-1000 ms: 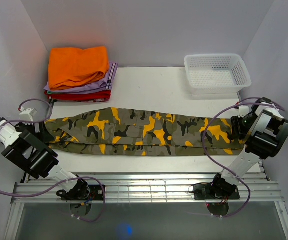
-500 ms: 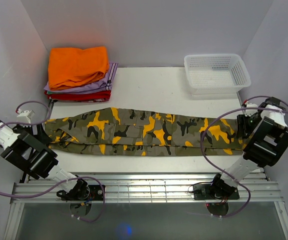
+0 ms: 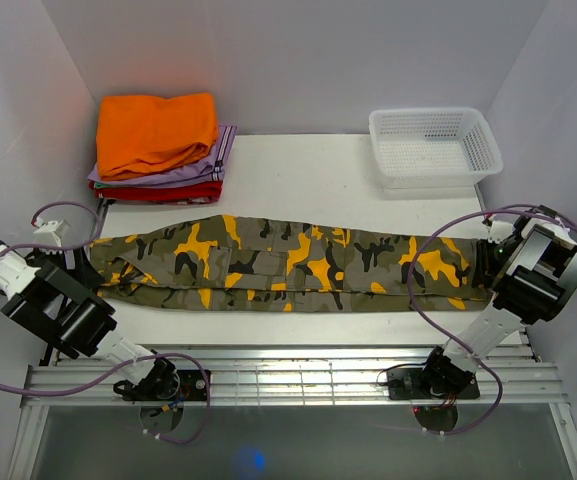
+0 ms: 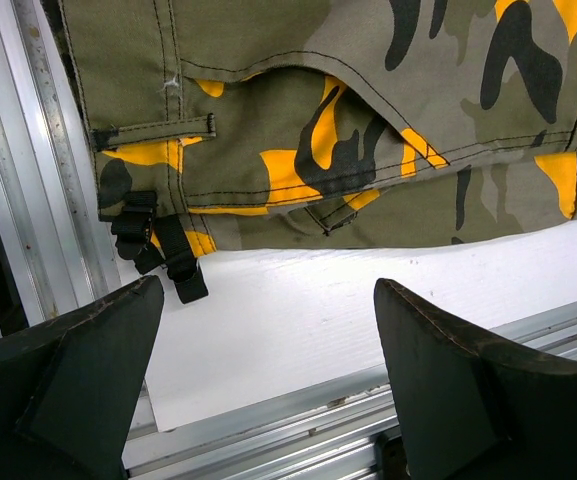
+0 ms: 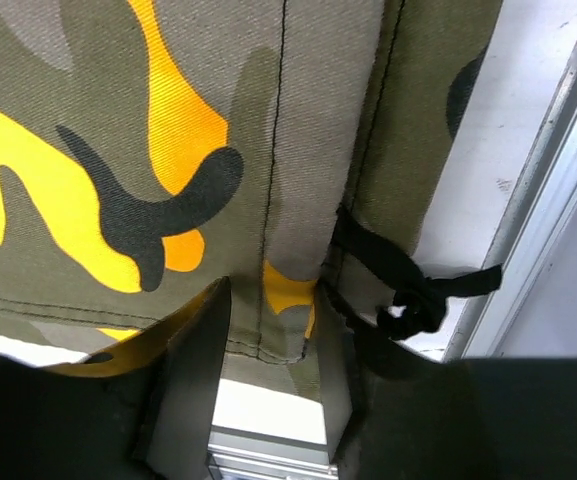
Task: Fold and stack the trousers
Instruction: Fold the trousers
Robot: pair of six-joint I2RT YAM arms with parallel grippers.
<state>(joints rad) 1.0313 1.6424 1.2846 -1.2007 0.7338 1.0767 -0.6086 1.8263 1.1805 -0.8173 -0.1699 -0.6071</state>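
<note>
The camouflage trousers (image 3: 288, 262) lie flat and stretched left to right across the white table (image 3: 298, 170), legs folded one onto the other. My left gripper (image 3: 76, 262) is open over the table just in front of the waistband corner (image 4: 158, 170), with nothing between its fingers (image 4: 268, 290). My right gripper (image 3: 486, 262) is at the leg hem end. In the right wrist view its jaws (image 5: 271, 290) stand narrowly apart astride the hem (image 5: 278, 330), and the cloth between them looks flat. A black drawstring (image 5: 418, 295) hangs beside the right finger.
A stack of folded clothes, orange (image 3: 158, 130) over lilac and red, sits at the back left. A white mesh basket (image 3: 433, 145) stands at the back right. Aluminium rails (image 3: 298, 365) run along the front edge. Walls close in on both sides.
The right arm has shifted slightly outward and narrowed its gripper at the hem end. The left arm shifted slightly left. The trousers have not moved.
</note>
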